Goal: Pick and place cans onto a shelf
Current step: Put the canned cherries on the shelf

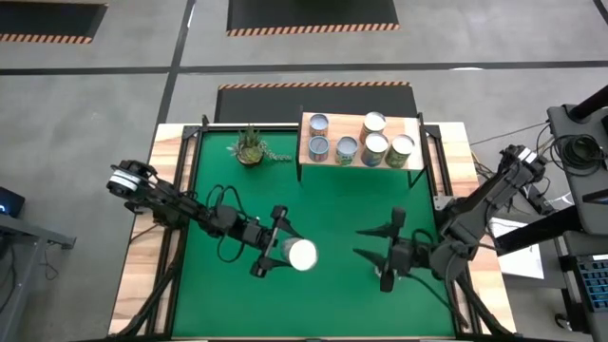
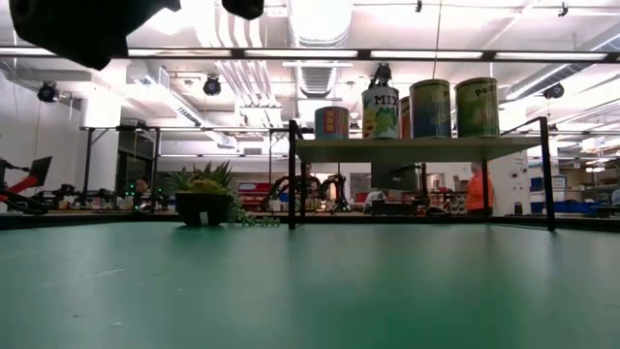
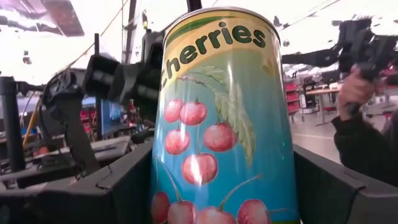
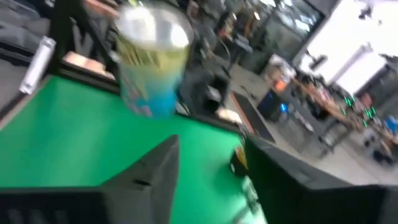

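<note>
left gripper clamps cherries can above table.

The can clamped between the left gripper's fingers reads "Cherries" in green letters on a yellow band, above painted red cherries. On the shelf, one can shows "MI"; the other labels are unreadable.

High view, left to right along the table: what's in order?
Left gripper shut on a cherry-labelled can with a shiny silver top → right gripper, open and empty. Behind them, along the far edge: small potted green plant → light-wood shelf on black legs holding six silver-topped cans.
</note>
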Tool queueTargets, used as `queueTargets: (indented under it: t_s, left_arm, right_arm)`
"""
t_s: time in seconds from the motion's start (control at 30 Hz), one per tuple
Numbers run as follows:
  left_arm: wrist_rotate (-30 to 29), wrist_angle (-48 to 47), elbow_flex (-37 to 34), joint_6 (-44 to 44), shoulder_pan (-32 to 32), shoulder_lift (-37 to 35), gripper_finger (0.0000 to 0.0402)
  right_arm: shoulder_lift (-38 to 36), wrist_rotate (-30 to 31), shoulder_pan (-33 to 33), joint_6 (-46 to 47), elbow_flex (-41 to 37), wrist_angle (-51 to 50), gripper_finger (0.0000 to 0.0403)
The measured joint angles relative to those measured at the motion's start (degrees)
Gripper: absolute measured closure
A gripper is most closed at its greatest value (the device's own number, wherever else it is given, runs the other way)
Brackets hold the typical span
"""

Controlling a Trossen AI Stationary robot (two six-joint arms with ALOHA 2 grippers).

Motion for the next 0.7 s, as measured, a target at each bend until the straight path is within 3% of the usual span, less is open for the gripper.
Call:
queueTargets:
  t_s: [0.17, 0.33, 0.47, 0.7]
  left_arm:
    - [-0.03, -0.02, -2.28, 0.05, 0.29, 0.00, 0.0113]
    - [-3.17, -0.07, -4.52, -0.44, 0.74, 0.00, 0.0113]
    - [-5.10, -0.09, -5.51, -1.13, 1.50, 0.01, 0.0113]
    - [-5.32, -0.07, -6.39, -3.29, 2.30, 0.03, 0.0113]
  right_arm:
    - [3.20, -2.50, -1.88, -1.67, 5.09, -0.83, 0.0130]
    - [7.31, -6.85, -5.26, 5.51, 15.64, -17.39, 0.0067]
    - [12.08, -11.61, -8.61, 10.09, 24.62, -29.79, 0.0043]
    - [20.76, -17.84, -12.54, 16.60, 39.53, -48.63, 0.0039]
